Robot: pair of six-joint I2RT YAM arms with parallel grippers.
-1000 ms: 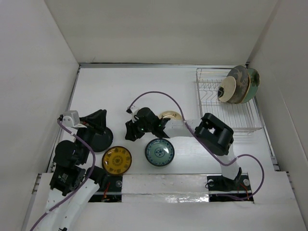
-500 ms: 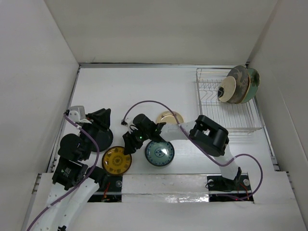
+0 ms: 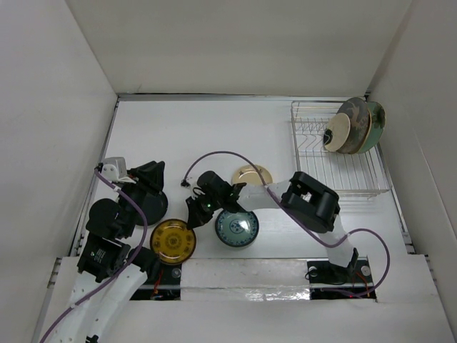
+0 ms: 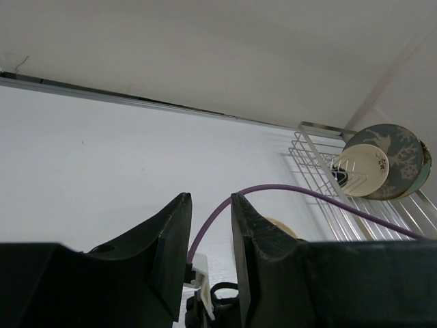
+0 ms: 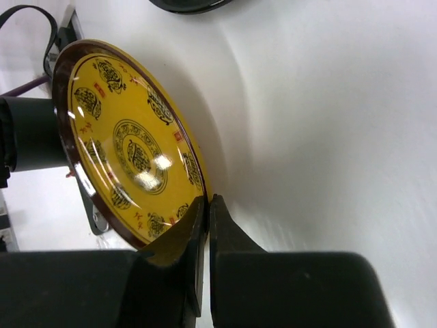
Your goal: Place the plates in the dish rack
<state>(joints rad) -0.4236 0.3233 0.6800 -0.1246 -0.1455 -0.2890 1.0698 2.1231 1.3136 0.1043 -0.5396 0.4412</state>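
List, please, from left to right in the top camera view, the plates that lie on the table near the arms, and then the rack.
black plate → yellow plate → blue-green plate → dish rack

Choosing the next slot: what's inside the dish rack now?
In the dish rack, a cream plate, grey deer plate and green plate lean together at its far right corner. Any others between them are covered.

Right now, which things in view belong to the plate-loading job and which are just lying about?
Job: yellow plate, blue-green plate, cream plate, black plate, dish rack, racked plates.
Not the job: purple cable, metal rail at the table's far edge.
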